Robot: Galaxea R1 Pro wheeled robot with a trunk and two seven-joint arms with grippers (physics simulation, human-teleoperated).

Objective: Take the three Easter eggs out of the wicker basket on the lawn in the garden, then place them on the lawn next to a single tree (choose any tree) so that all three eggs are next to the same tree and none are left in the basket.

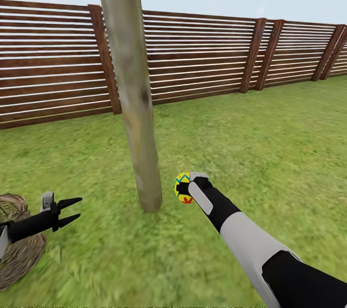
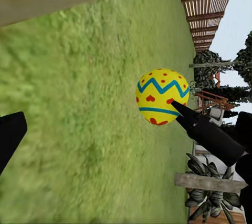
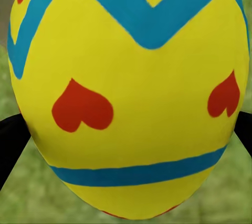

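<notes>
Pinched between the black fingers of the right gripper (image 1: 183,189) is being held one Easter egg (image 1: 182,187), yellow with red marks and a blue-green zigzag band; in the head view it is being carried just below the middle of the frame, immediately right of the foot of the tree (image 1: 131,86) and close above the lawn (image 1: 250,144). In the right wrist view the same egg (image 3: 131,92) is being seen up close, a dark finger (image 3: 10,145) being pressed against each of its sides at the frame's lower edges. The left gripper (image 1: 73,210) is being held with its fingers spread and nothing between them, at the lower left of the head view, just right of the wicker basket (image 1: 17,245), which is being seen on the grass at the frame's left edge; its contents cannot be told. In the left wrist view the egg (image 2: 161,96) is being shown right of centre with a black fingertip (image 2: 181,111) against it, over green grass (image 2: 94,108). A dark slatted fence (image 1: 202,52) is being seen across the upper half of the head view, behind the pale trunk.
</notes>
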